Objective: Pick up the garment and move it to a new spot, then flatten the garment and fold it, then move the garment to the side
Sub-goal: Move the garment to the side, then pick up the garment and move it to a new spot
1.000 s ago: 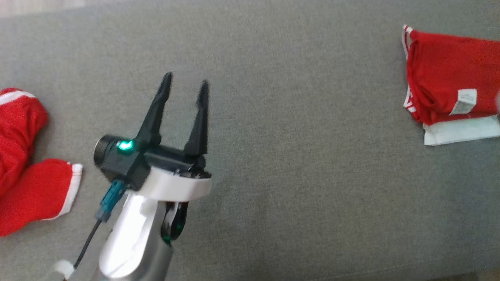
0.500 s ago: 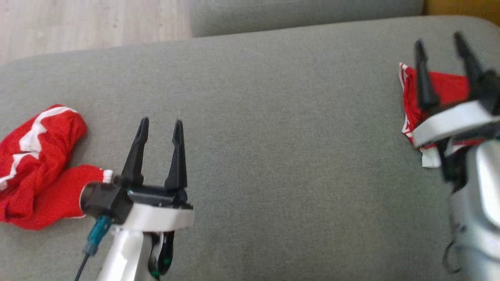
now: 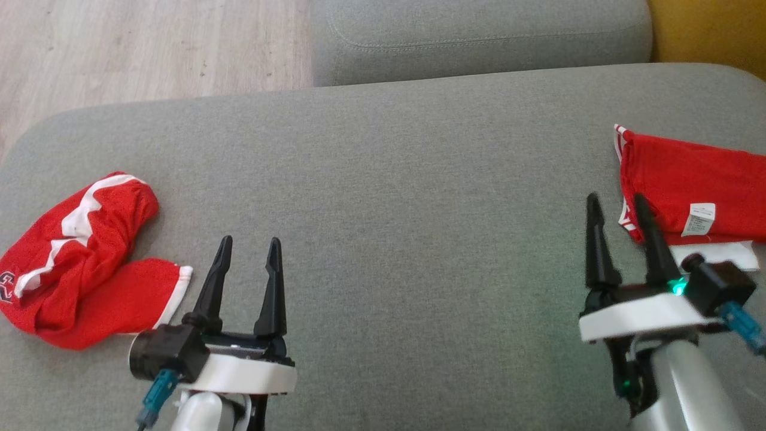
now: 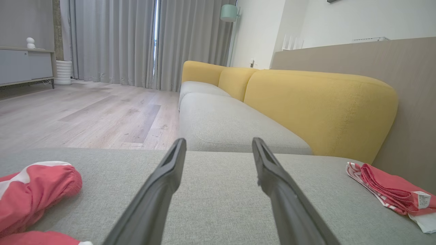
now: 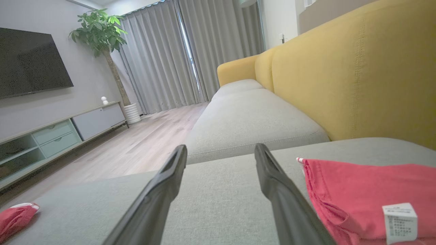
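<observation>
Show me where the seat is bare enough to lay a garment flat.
The grey cushion is bare across its middle, between the left pincer and right pincer. Crowded at the ends: crumpled red garment on the left, folded red garment on the right.

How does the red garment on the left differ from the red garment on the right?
The left garment lies crumpled in a heap; the right garment lies folded flat with straight edges. The left garment shows broad white stripes; the right garment shows a small white label. Both are red with white trim and lie on the grey cushion.
</observation>
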`<state>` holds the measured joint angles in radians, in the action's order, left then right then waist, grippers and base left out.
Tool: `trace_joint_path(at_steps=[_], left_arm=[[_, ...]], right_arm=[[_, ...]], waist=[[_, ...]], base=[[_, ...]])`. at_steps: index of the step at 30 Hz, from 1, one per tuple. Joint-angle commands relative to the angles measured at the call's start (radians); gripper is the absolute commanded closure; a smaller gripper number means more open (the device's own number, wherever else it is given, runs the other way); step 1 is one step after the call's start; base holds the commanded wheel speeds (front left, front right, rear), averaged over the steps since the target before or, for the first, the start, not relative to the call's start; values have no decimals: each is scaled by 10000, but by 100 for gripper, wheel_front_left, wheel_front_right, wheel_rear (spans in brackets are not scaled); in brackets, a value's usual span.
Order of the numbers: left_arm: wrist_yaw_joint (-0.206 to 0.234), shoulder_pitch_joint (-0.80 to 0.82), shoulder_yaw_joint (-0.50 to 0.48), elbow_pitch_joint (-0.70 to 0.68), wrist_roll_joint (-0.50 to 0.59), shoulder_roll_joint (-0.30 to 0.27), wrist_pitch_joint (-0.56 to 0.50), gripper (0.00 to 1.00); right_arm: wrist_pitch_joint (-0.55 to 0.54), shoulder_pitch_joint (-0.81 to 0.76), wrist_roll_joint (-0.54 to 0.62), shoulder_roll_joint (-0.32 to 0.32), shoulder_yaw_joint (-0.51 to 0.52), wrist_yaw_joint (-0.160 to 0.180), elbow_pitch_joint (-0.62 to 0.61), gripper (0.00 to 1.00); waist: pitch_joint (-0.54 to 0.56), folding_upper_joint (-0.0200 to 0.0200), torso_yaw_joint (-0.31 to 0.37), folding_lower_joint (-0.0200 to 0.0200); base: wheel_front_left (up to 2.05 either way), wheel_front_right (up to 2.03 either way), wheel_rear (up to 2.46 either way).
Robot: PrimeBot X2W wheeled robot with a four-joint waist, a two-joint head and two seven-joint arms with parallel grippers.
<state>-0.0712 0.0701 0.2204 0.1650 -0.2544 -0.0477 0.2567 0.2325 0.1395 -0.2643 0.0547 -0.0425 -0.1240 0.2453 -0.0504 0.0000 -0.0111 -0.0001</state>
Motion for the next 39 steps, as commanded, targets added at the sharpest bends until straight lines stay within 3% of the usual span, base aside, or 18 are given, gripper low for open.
trace_joint_path(at_steps=[1, 23, 30, 39], left_arm=[[18, 187, -395, -263, -68, -26, 51, 0], [78, 136, -353, -214, -129, -26, 51, 0], [177, 150, -400, -236, -204, -26, 51, 0], [187, -72, -676, -177, -90, -26, 51, 0]], right_arm=[[191, 71, -133, -41, -368, -67, -356, 0], [291, -361, -435, -44, -431, -67, -183, 0], [292, -478, -482, -45, -981, -67, -238, 0], [292, -634, -701, -45, -1842, -67, -122, 0]], waist=[[8, 0, -19, 1], [52, 0, -227, 1], [177, 0, -1015, 1], [500, 0, -2559, 1]], base=[[0, 0, 0], [0, 0, 0], [0, 0, 0], [0, 0, 0]])
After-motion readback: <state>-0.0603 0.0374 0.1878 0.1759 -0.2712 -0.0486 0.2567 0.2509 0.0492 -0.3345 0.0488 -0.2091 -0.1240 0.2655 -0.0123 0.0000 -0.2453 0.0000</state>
